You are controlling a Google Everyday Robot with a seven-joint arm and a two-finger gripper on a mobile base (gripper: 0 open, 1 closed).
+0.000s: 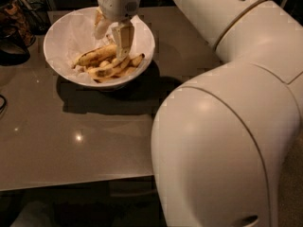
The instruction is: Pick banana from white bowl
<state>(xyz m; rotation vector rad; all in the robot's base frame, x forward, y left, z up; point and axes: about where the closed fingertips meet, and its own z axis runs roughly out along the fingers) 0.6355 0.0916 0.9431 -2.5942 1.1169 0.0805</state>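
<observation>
The white bowl (61, 37), lined with crinkled paper, stands at the table's far left and holds a few bananas. The banana (106, 71), dull yellow with dark blotches, lies along the bowl's near side, with a brighter yellow one (94, 56) behind it. My gripper (113, 45) points down into the bowl's middle from above. Its fingers (124, 38) stand apart, open, tips just above the fruit's right ends. Nothing is held between them.
The brown table (71, 145) stretches toward me from the bowl. Dark objects (14, 27) crowd the far left corner beside the bowl. My own white arm (227, 126) fills the right half of the view and hides that side of the table.
</observation>
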